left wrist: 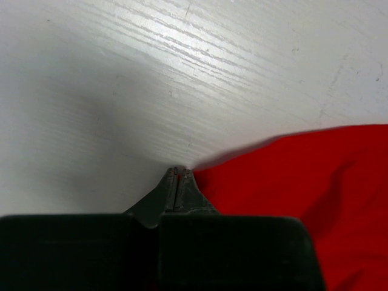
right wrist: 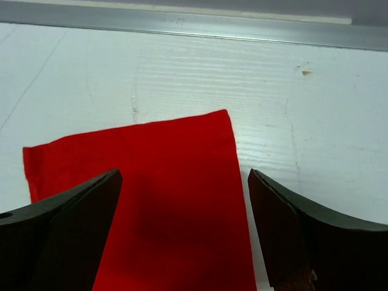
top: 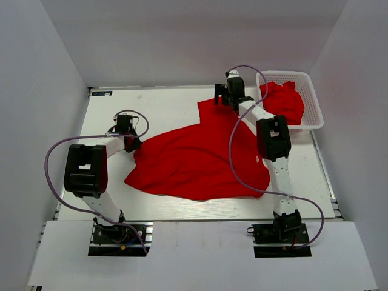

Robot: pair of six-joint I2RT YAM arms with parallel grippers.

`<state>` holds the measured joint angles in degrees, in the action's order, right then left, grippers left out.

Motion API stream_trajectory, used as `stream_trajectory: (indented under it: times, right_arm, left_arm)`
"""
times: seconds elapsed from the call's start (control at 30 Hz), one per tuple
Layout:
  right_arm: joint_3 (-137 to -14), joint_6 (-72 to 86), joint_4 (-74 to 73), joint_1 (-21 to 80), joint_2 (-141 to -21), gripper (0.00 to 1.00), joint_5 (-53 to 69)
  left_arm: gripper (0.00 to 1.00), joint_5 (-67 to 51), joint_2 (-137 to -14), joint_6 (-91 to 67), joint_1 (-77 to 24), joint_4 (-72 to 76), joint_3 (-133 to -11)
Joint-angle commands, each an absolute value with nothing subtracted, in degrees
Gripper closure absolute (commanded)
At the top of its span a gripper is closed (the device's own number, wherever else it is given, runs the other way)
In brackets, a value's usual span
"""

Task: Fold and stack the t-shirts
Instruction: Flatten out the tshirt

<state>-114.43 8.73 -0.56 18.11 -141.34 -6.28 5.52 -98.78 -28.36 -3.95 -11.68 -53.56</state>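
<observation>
Soft matt red cloth, lightly creased, for spread t-shirt (top: 194, 160) and bunched t-shirt (top: 283, 100). White wood-grain look on table (top: 163, 106), fine ridged texture, slight sheen, a few scuffs, with dull brushed metal strip (right wrist: 182, 24) along far edge. Smooth white plastic lattice for basket (top: 310, 115); matt dark plastic on right gripper (right wrist: 183, 176) fingers (right wrist: 303, 230).

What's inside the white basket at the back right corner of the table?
A crumpled red t-shirt sits in the white lattice basket, covering most of its floor. Whether more shirts lie under it cannot be seen.
</observation>
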Motion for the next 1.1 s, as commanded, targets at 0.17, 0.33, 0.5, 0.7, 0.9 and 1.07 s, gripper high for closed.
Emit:
stream_trajectory:
  times: [0.17,0.33,0.5,0.7,0.9,1.07]
  right_arm:
    - [-120.58,7.82,2.55,18.02,-146.16,0.1,-6.77]
    - [-122.26,5.8,-2.44,17.93,-146.51,0.1,-5.2]
    - [-121.2,8.87,-8.87,17.93,-145.9,0.13,3.24]
    - [-124.71,9.75,-14.85,18.02,-147.91,0.13,5.8]
    - [-124.72,8.26,-17.57,18.63,-147.83,0.37,3.71]
    - [-124.72,8.09,-23.46,19.25,-147.83,0.57,-3.59]
  left_arm:
    - [1.0,5.36,-95.98,-27.07,-4.31,-16.08,-53.7]
    - [1.0,5.88,-95.36,-27.07,-4.31,-17.93,-55.63]
    - [1.0,5.89,-93.25,-26.54,-4.31,-17.4,-55.63]
    - [1.0,6.94,-92.64,-26.02,-4.31,-18.81,-56.16]
    - [1.0,6.94,-91.93,-26.02,-4.31,-18.89,-55.55]
    - [1.0,7.47,-91.41,-26.02,-4.31,-18.9,-55.55]
